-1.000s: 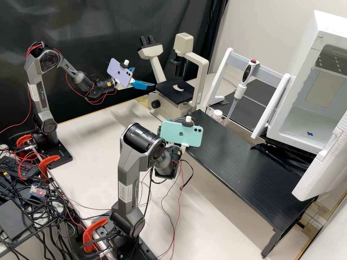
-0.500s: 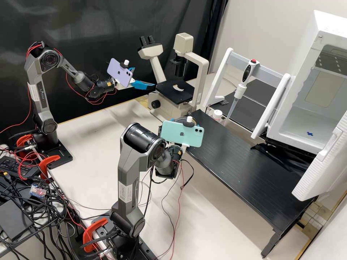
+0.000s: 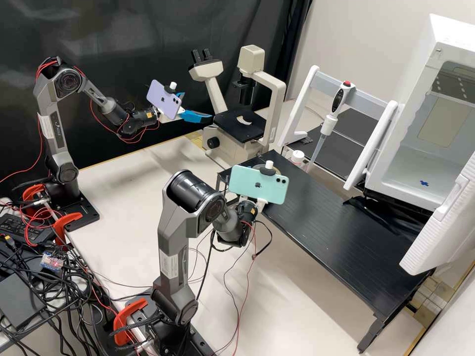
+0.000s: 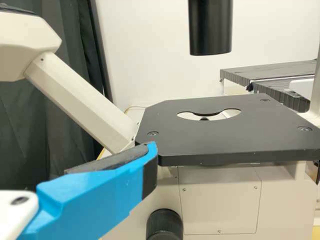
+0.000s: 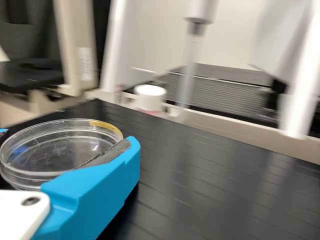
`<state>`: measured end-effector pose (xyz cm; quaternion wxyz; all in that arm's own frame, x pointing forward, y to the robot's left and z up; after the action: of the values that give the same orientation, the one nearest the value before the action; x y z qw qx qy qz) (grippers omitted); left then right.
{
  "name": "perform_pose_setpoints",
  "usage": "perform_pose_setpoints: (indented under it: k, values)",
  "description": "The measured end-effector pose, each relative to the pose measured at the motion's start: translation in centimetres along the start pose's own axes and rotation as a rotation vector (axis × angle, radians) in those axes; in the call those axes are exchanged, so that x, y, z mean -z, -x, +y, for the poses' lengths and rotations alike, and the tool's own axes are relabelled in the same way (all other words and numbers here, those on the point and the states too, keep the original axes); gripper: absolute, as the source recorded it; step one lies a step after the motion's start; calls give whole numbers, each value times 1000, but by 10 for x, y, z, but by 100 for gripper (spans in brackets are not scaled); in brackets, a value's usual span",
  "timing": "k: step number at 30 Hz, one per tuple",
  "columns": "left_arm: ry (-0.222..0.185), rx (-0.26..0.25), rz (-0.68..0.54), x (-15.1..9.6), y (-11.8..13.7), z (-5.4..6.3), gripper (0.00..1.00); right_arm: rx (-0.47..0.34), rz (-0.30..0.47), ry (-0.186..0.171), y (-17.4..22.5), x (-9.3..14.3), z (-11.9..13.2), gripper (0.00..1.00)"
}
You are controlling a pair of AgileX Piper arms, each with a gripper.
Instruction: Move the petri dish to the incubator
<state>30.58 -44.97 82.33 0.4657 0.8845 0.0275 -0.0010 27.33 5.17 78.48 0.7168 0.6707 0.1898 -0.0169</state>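
The clear petri dish (image 5: 55, 152) is gripped at its rim by my right gripper (image 5: 67, 137), level above the black raised platform. In the high view my right gripper (image 3: 259, 202) is over the platform's near left end, its fingers hidden behind the teal phone. The white incubator (image 3: 388, 180) stands at the far right with its door swung open. My left gripper (image 3: 197, 106), spread and empty, is beside the microscope. In the left wrist view one blue finger of my left gripper (image 4: 95, 195) lies in front of the microscope stage (image 4: 220, 145).
The black platform (image 3: 341, 237) runs from the microscope (image 3: 279, 99) toward the incubator. Behind it are a white rack holding a pipette (image 3: 328, 123) and a small white-capped container (image 3: 297, 157). The incubator's open door (image 3: 440, 222) stands out past the platform's right end.
My right arm has moved to the right over the platform, slightly toward the viewer, with the dish held. The left arm has stayed where it was.
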Motion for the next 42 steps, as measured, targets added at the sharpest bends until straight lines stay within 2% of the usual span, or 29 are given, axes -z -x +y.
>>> perform_pose_setpoints:
  k: [6, 10, 17, 22, 26, 35, 42]
  values:
    - [0, 0, 0, 0, 0, 0, 100, -130, -113, -40, 10, -33, 37, 0]
    - [0, 0, 0, 0, 0, 0, 100, -212, -168, -53, 13, -55, 63, 0]
    - [0, 0, 0, 0, 0, 0, 100, -330, -260, -34, 8, -95, 109, 0]
    - [0, 0, 0, 0, 0, 0, 100, -391, -300, -26, -7, -108, 140, 0]
    - [0, 0, 0, 0, 0, 0, 100, -432, -335, -51, -19, -116, 163, 0]
    - [0, 0, 0, 0, 0, 0, 100, -494, -407, -83, -47, -128, 211, 0]
    - [0, 0, 0, 0, 0, 0, 100, -518, -441, -85, -67, -133, 244, 0]
